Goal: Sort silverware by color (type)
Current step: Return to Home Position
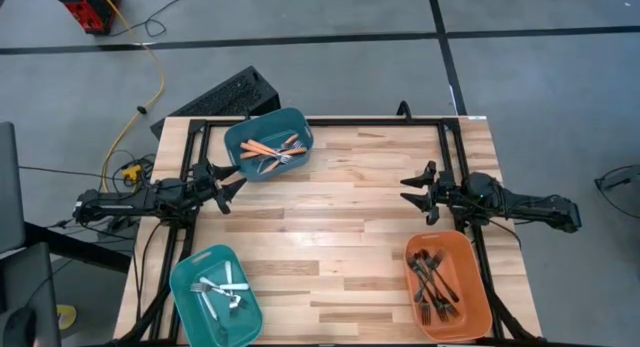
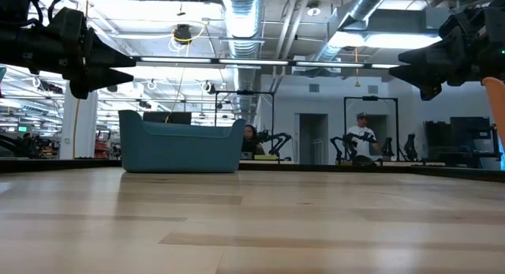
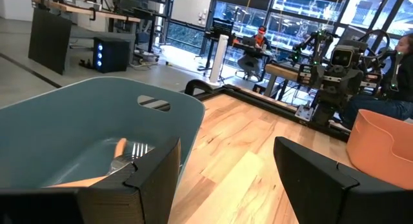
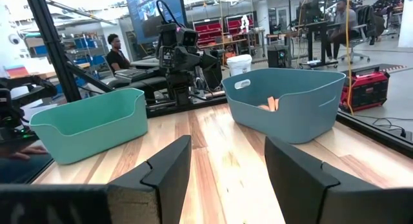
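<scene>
left gripper (image 1: 236, 190), right gripper (image 1: 408, 189): jaws wide, empty | orange-handled forks (image 1: 268, 147) in far teal plastic bin (image 1: 305, 125), white forks (image 1: 222, 287) in near green bin (image 1: 176, 287), black forks (image 1: 435, 279) in orange bin (image 1: 483, 282) | retreat level, clearing rims

Grey concrete floor (image 1: 350, 12), exposed ceiling ducts (image 2: 237, 7)

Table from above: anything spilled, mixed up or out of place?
Nothing stands out: orange-handled forks in the teal bin, white forks in the green bin, black forks in the orange bin. Left gripper and right gripper hang open.
</scene>
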Robot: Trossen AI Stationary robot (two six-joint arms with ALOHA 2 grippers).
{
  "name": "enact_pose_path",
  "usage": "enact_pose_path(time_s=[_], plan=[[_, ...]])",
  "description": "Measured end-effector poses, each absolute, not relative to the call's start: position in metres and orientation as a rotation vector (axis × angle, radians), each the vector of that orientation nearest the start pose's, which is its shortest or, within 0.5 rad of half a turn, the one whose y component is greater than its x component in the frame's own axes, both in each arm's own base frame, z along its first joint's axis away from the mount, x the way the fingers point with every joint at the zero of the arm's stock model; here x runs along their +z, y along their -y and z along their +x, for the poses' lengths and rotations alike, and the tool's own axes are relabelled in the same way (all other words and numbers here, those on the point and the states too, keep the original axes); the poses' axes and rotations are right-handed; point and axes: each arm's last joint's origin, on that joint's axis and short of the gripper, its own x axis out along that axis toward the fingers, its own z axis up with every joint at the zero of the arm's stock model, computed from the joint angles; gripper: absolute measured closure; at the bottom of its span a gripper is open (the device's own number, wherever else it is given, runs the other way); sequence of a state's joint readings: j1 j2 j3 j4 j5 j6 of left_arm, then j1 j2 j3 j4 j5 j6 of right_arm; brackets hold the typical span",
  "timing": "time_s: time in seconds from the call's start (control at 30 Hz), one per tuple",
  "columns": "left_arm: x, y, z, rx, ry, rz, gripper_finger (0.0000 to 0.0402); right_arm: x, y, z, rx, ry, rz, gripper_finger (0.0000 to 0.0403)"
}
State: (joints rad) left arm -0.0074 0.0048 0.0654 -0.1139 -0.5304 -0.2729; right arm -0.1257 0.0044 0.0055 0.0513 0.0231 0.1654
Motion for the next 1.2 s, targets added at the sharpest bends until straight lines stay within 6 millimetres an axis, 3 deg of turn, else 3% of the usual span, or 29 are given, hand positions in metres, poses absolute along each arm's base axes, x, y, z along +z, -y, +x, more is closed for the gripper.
enact_pose_path(time_s=[1.2], plan=[[0.1746,-0.014,0.0896,0.526,0.02,-0.252,0.0167,0.1673,0.0129,0.0968,-0.146,0.038,0.165,0.018]])
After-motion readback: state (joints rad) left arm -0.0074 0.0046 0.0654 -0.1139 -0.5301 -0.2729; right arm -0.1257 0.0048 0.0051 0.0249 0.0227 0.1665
